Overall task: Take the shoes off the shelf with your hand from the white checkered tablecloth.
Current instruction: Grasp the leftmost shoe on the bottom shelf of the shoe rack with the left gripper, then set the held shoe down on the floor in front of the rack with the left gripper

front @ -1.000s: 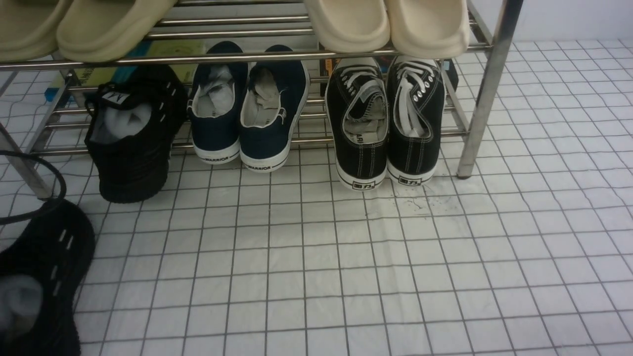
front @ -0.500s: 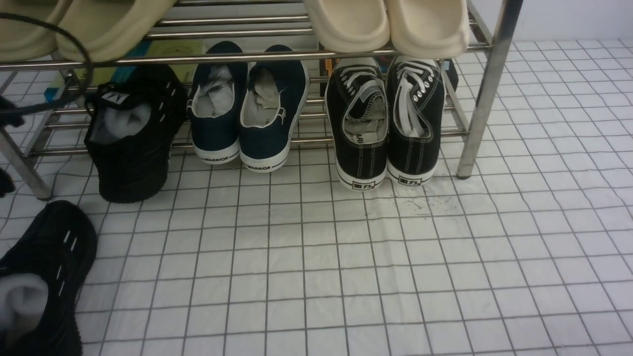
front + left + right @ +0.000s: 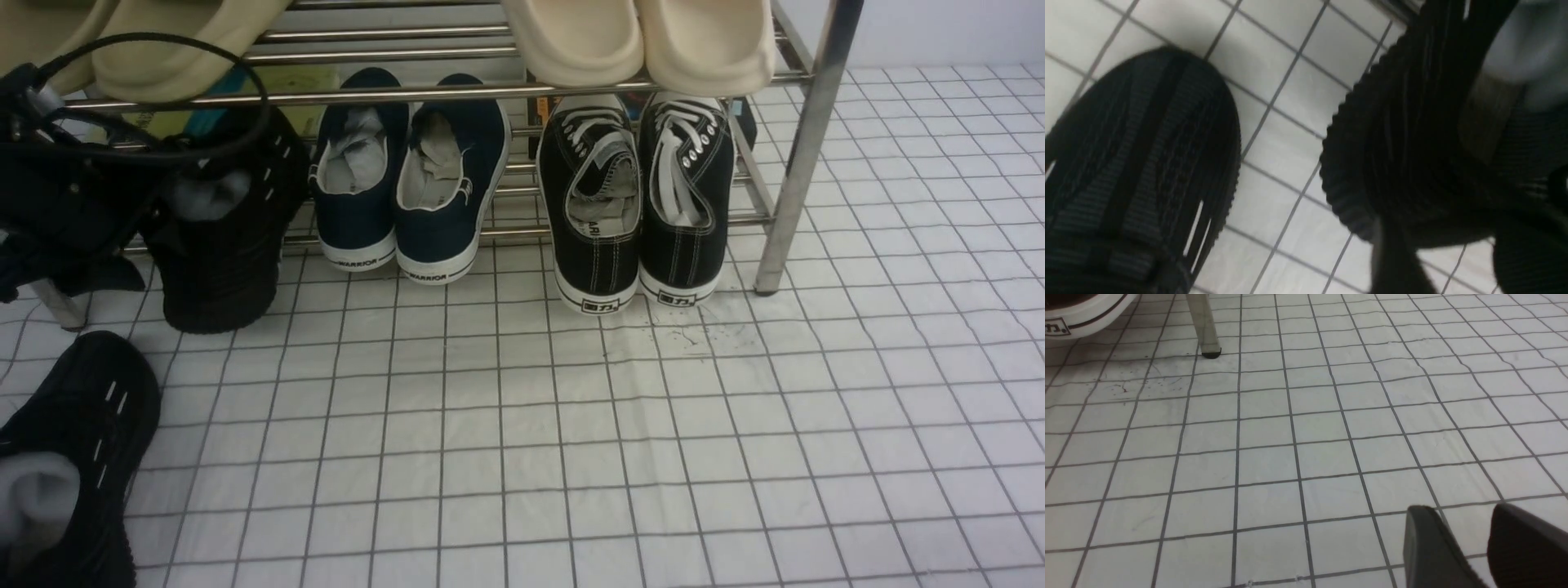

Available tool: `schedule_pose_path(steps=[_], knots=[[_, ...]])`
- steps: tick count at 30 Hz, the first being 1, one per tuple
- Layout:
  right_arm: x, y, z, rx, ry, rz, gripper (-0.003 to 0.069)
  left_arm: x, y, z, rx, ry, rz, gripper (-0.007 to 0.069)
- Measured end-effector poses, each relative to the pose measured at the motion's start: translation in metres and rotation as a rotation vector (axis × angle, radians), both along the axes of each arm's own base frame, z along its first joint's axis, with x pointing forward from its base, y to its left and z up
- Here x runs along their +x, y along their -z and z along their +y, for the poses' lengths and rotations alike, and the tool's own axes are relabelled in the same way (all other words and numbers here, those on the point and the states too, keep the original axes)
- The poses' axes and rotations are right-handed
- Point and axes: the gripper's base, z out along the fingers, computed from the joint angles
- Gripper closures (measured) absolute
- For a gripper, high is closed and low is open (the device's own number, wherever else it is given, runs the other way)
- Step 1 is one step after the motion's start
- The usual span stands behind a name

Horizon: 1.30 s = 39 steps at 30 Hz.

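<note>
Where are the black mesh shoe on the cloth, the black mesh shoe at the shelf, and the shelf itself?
black mesh shoe on the cloth (image 3: 65, 408): front view, mesh upper.
black mesh shoe at the shelf (image 3: 222, 263): front view, heel.
shelf (image 3: 803, 155): front view, right upright leg.

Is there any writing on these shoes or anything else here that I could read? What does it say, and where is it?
"WARRIOR": heel strip of the left navy sneaker.
"WARRIOR": heel strip of the right navy sneaker.
Boxed heel marks on the black canvas pair: too small to read.
Print on the yellow-green item at the back: too blurred to read.
</note>
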Motion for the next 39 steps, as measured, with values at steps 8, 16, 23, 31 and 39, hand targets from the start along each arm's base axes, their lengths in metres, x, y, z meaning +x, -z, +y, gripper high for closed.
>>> schedule_pose_path(steps=[8,16,23,31,39], knots=[[0.0,0.0,0.0,0.0,0.0,0.0,0.042,-0.003,-0.027,0.001,-0.024,-0.06,-0.089,0.0071],[0.0,0.0,0.0,0.0,0.0,0.0,0.042,0.008,-0.024,0.004,-0.041,-0.12,-0.124,0.0071],[0.0,0.0,0.0,0.0,0.0,0.0,0.042,0.026,0.013,0.005,-0.044,-0.128,-0.038,0.0071],[0.0,0.0,0.0,0.0,0.0,0.0,0.042,0.037,0.038,0.004,-0.078,-0.144,0.019,0.0323],[0.0,0.0,0.0,0.0,0.0,0.0,0.042,0.031,0.041,0.002,-0.068,-0.097,0.094,0.0608]])
